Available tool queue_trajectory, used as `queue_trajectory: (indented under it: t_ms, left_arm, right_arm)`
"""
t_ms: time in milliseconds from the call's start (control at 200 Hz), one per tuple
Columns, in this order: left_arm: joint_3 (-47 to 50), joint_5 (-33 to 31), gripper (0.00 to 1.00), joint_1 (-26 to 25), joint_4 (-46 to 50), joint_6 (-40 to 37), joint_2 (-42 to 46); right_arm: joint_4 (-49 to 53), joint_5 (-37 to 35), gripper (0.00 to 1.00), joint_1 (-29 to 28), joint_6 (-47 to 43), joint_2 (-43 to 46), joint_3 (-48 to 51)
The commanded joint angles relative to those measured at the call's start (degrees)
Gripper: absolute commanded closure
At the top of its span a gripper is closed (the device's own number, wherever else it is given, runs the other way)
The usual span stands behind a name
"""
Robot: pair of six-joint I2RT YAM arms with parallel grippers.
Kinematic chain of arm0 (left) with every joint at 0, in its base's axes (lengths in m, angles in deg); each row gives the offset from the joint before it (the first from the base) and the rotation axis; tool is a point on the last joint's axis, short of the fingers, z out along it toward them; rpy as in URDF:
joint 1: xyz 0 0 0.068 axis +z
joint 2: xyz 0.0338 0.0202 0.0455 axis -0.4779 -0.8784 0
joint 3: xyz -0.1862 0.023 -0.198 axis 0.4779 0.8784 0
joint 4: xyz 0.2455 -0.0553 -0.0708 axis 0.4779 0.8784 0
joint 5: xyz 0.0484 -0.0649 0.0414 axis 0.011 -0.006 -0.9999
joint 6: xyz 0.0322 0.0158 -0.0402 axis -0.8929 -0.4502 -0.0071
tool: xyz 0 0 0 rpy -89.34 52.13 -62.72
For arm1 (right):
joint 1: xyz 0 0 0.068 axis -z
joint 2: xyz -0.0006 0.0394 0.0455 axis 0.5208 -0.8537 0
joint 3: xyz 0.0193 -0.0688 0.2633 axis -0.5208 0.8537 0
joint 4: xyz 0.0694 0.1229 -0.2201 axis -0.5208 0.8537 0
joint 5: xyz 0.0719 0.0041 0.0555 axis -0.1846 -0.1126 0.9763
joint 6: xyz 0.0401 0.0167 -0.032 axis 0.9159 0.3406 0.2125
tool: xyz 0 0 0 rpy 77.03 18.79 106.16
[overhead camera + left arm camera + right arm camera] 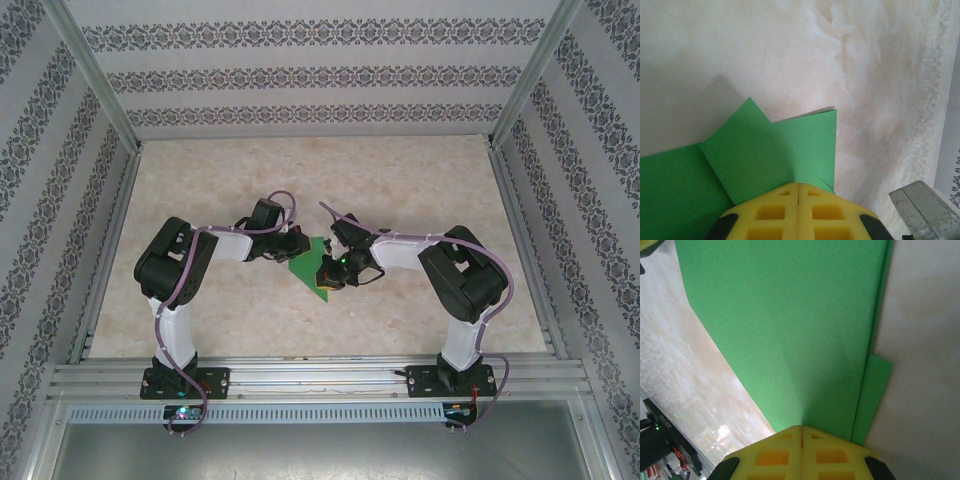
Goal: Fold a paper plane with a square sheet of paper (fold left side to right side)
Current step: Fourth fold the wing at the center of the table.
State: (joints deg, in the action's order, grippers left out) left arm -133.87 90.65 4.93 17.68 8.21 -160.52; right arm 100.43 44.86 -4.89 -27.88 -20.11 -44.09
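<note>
Top view, setting: a pale marbled table [400,180] boxed in by patterned walls [320,75], with a metal frame [320,375] along the near edge.
Top view, paper: the green paper [312,268] lies at the middle of the table, part-folded and set at an angle.
Top view, arms: both arms bend inward and meet over the paper. The left gripper [295,243] is at its far-left edge. The right gripper [335,268] is on its right side and hides part of it.
Left wrist view, gripper: the yellow fingers [770,215] are clenched, pads together, with their tips at the paper. Whether any paper is pinched cannot be told.
Left wrist view, paper: a folded flap overlaps the sheet, and one pointed corner sticks up toward the far side.
Left wrist view, surroundings: a grey part of the other arm sits at the lower right.
Right wrist view, gripper: the yellow fingers [775,457] are clenched, tips against the paper. Whether they grip it is unclear.
Right wrist view, paper: a broad green layer lies over a lower one, which peeks out as a strip on the right.
</note>
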Motion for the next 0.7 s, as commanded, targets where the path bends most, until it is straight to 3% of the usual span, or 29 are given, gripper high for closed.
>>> queue_trajectory:
  t_ms: [0,695]
  left_arm:
    - [1.19,-4.92,1.0,0.19,6.22,0.01,-1.73]
    - [1.59,-4.85,1.0,0.61,6.09,-0.16,-1.47]
  right_arm:
    - [7.21,0.5,1.0,-1.27,-1.22,0.34,2.85]
    - [9.86,1.29,1.0,-2.84,-0.94,4.21,9.0]
